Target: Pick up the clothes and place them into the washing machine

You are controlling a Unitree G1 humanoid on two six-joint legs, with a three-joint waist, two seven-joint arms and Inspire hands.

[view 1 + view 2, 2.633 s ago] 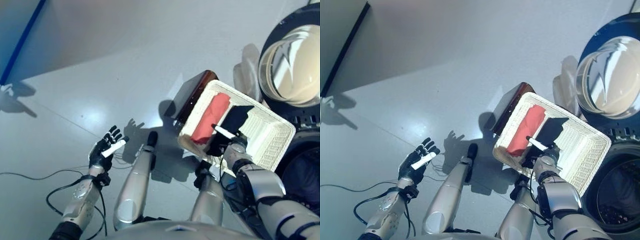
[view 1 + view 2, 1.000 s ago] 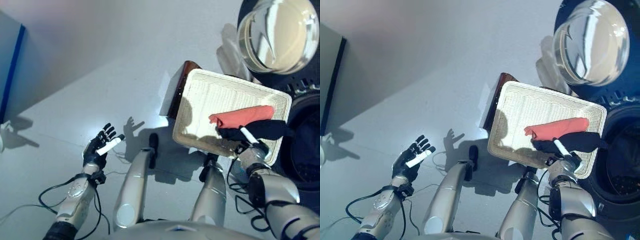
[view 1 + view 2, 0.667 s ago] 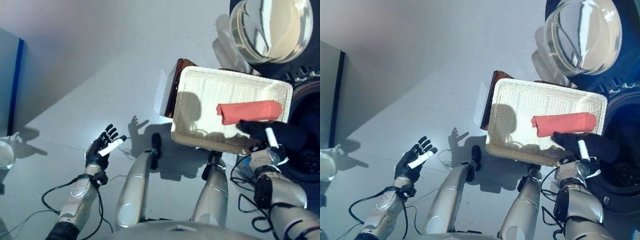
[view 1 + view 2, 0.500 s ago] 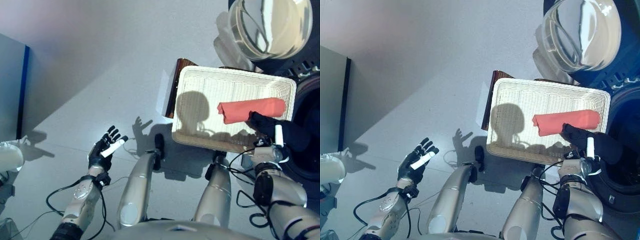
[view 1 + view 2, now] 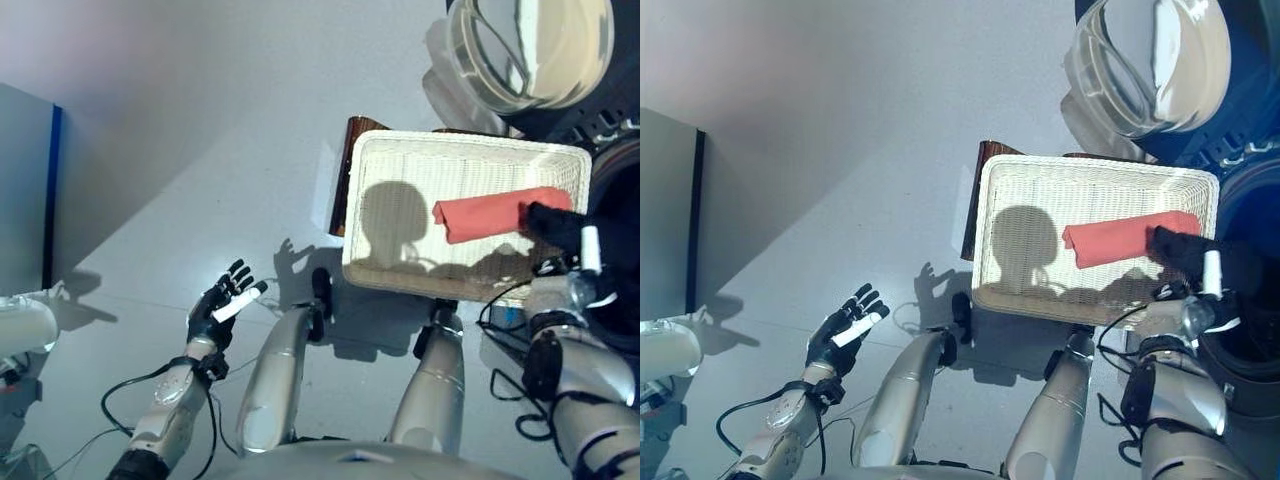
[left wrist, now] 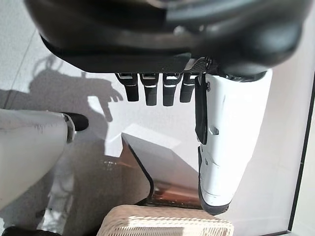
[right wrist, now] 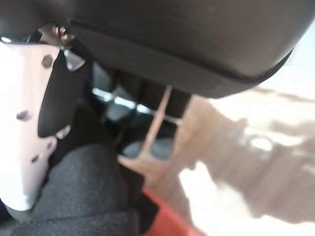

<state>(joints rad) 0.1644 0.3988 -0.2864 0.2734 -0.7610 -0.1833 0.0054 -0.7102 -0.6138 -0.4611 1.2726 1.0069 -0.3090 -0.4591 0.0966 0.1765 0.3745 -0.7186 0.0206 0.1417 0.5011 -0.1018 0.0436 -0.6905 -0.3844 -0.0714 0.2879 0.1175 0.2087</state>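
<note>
Since the earlier frames the right hand (image 5: pixel 1202 290) has carried the black garment (image 5: pixel 1200 258) out of the white wicker basket (image 5: pixel 1040 240) to its right rim, next to the washing machine drum opening (image 5: pixel 1250 330), while the red garment (image 5: pixel 1127 238) has been dragged from the basket's left side to its right side. The right hand is closed around the black cloth, thumb pressed against it. The left hand (image 5: pixel 222 308) hangs low on the left over the grey floor (image 5: pixel 200 150), fingers spread and holding nothing.
</note>
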